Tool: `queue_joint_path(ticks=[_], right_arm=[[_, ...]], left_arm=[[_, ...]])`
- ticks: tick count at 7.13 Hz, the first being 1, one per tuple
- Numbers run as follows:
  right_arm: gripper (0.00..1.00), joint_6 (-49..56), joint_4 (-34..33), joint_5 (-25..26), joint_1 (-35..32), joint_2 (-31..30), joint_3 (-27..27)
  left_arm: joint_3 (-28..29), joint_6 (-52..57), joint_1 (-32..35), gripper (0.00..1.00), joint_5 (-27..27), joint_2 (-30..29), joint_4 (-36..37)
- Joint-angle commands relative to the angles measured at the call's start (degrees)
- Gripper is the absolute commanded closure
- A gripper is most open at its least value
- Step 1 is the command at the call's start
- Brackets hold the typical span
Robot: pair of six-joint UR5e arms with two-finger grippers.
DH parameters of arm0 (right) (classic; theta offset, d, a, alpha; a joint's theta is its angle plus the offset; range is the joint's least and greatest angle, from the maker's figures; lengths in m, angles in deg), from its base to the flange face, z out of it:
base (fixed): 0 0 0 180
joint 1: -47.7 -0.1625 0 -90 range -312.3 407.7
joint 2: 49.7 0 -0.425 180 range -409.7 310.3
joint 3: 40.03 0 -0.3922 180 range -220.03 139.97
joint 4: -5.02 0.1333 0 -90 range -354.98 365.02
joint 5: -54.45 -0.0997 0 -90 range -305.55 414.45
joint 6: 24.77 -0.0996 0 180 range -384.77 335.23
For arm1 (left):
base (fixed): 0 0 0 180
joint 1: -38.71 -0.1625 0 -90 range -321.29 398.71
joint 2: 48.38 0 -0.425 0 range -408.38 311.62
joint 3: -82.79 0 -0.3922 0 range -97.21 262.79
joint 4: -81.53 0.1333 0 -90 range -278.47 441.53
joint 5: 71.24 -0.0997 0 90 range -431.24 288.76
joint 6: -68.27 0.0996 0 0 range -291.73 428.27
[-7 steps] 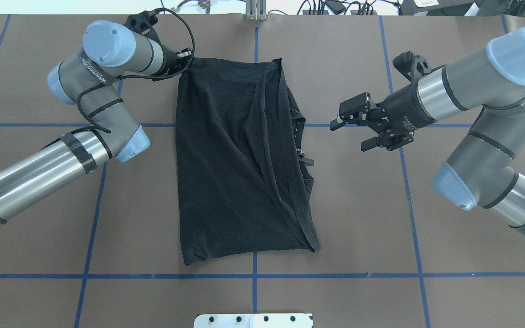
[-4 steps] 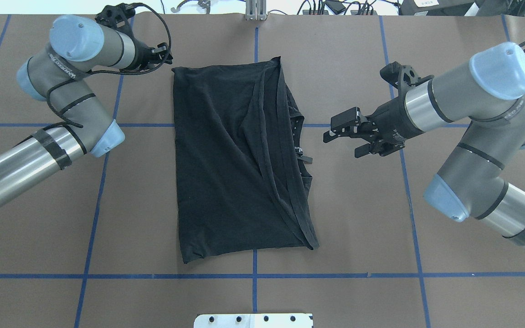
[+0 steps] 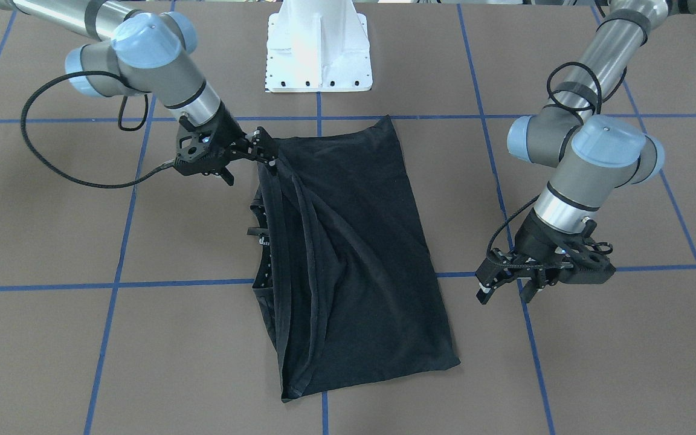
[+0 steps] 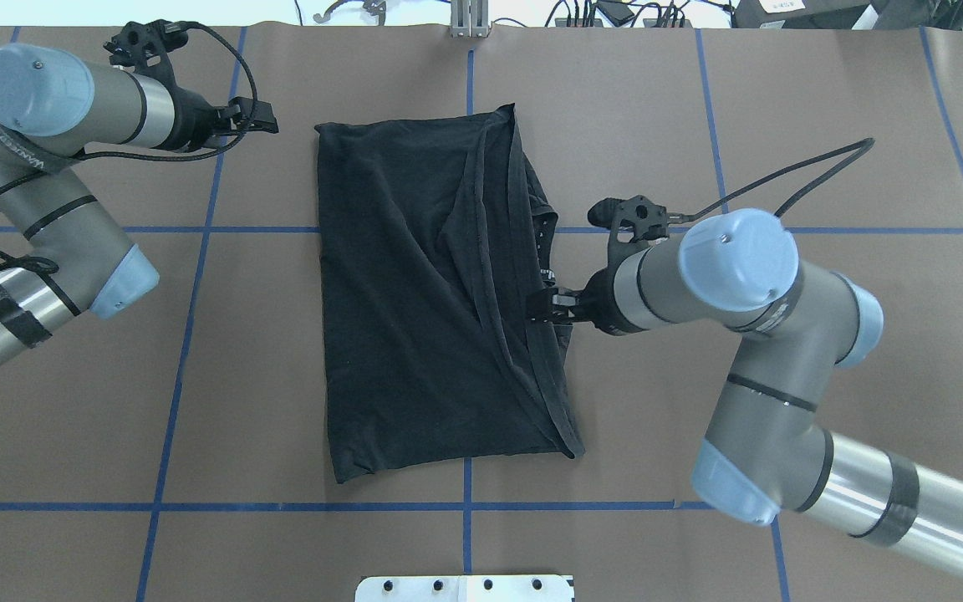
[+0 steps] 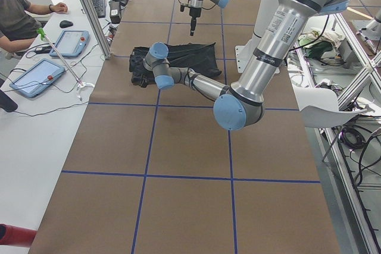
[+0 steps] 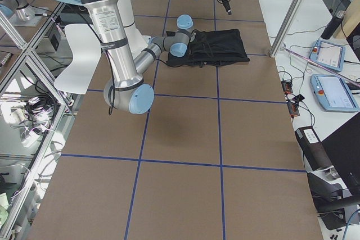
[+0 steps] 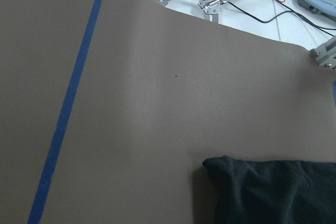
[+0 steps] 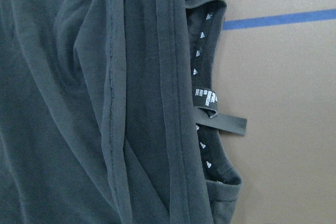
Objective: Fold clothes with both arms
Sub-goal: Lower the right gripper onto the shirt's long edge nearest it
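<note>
Black T-shirt [image 4: 415,293] is laid out mid-table [image 4: 657,435], folded lengthwise. It's judged soft, light and floppy, so it's easily bunched when dragged, and it's probably best pinched at the thick hem bands or the collar [image 8: 206,145]. The right gripper [image 3: 248,164] is seen parted, one finger above the collar-side edge, nothing clamped. The left gripper [image 3: 505,293] is parted too and held empty, off the opposite side.

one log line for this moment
shirt folded flat on table | right hand open over collar | left hand open, clear of shirt
</note>
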Motion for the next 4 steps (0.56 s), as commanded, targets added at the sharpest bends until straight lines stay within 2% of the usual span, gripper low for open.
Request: queue_joint_path(ticks=[1,3,4], right_arm=[[0.08,7.59,-14.17,14.70,9.43,3.85,-0.22],[0.17,9.36,-14.75,15.97,10.08,4.82,3.10],[0.19,11.12,-15.97,16.06,9.99,4.74,3.12]], left_arm=[[-1.50,0.02,-0.02,0.00,1.27,1.75,-0.19],[-1.50,0.02,-0.02,0.00,1.45,2.28,-0.63],[-1.50,-0.07,-0.02,0.00,1.45,2.28,-0.63]])
